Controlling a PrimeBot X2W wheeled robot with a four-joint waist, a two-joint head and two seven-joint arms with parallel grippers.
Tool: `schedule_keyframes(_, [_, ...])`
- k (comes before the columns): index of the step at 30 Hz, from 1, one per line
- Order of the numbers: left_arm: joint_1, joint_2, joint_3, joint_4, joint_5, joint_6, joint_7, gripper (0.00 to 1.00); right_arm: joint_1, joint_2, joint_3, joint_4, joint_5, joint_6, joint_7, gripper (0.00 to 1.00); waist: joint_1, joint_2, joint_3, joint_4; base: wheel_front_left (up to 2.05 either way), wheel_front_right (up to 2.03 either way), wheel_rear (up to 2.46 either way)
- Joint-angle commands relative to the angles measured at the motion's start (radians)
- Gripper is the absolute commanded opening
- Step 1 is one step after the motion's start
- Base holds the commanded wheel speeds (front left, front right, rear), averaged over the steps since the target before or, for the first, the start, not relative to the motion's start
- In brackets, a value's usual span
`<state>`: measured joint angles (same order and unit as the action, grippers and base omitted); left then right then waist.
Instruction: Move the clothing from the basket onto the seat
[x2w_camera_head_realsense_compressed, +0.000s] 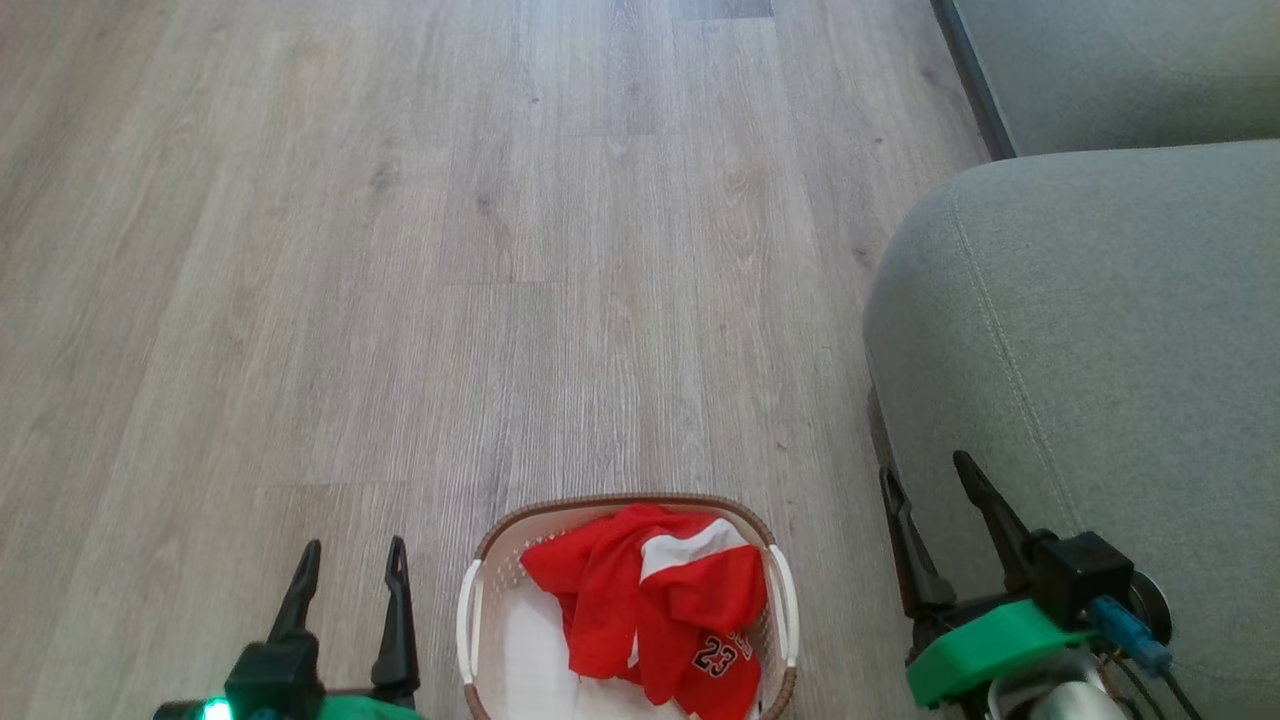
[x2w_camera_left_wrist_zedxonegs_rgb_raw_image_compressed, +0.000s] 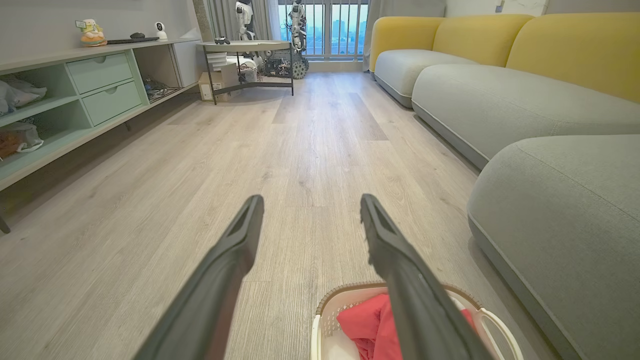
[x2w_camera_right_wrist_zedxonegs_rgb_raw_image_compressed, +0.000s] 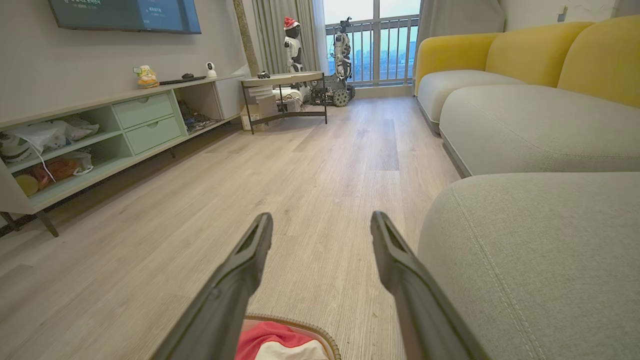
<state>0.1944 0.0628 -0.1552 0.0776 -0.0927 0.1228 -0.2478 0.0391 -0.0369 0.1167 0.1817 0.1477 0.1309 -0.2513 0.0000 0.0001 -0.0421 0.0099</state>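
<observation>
The basket stands on the wood floor at the bottom middle of the head view, between the two claws. The clothing lies bunched inside it, red with a white panel on top and a black "23" toward the near edge; it is heaped toward the basket's right half, and a white sheet shows bare at the left. The left claw hovers just left of the basket, jaws spread wide with nothing between them, clear of rim and cloth. The right claw is right of the basket, equally wide and empty; its fingers overlap the front edge of the seat, and whether they touch it cannot be told. The seat is near the basket's right side, with no clothing on the part in view. In the left wrist view the clothing sits low and right, the right finger crossing in front of it; in the right wrist view the red cloth and the rim lie at the bottom edge between the fingers, with the seat close at right.
</observation>
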Motion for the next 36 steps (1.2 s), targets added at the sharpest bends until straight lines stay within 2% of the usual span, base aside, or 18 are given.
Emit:
schedule_keyframes(1, [-0.039,-0.004,0.033,-0.027,0.001,-0.001,-0.014,1.00,-0.029,-0.013,0.027,-0.028,-0.007,0.000,-0.010,1.00,0.0000,-0.0001,0.001,0.000,0.00,0.00,0.00])
schedule_keyframes(23, [-0.065,-0.009,0.024,-0.007,0.023,-0.024,-0.014,1.00,-0.041,-0.013,0.008,-0.036,-0.012,0.000,-0.010,1.00,0.0000,-0.0001,0.047,-0.004,0.00,0.00,0.00])
schedule_keyframes(28, [-0.121,-0.010,-0.005,0.024,0.037,-0.041,-0.014,1.00,-0.068,-0.013,-0.013,-0.052,-0.024,0.000,-0.010,1.00,0.0000,-0.0001,0.131,-0.007,0.00,0.00,0.00])
schedule_keyframes(36, [-0.284,-0.012,-0.082,0.120,0.062,-0.069,-0.014,1.00,-0.173,-0.013,-0.064,-0.110,-0.041,0.000,-0.010,1.00,0.0000,-0.0001,0.342,-0.026,0.00,0.00,0.00])
